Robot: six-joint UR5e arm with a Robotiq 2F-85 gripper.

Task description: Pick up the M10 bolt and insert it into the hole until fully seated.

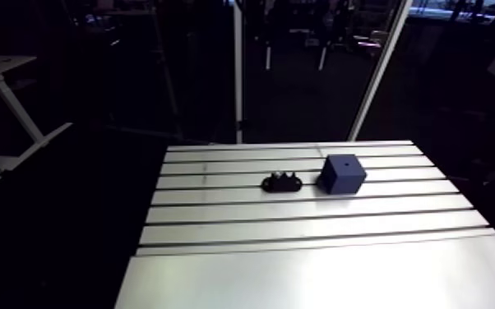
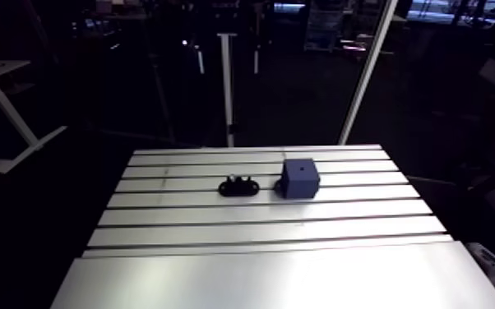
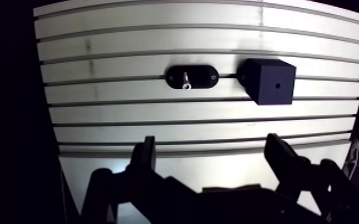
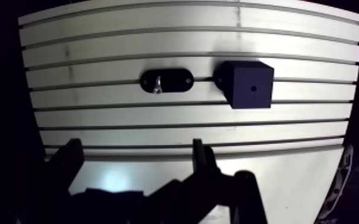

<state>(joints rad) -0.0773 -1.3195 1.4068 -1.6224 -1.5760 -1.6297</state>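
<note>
The surface [image 1: 300,271] carried everything on its far half. Your hand [image 3: 212,143] hung open and empty above the near part. The block [image 1: 343,174] sat just right of the holder [image 1: 281,182], where the bolt [image 3: 185,82] rested. You needed to centre over the bolt before closing.

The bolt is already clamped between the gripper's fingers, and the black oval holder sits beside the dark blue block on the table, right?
Not quite. The wrist view shows the bolt sitting in the black oval holder, not in the gripper, whose open fingers hold nothing. The holder does sit beside the dark blue block on the table.
</note>
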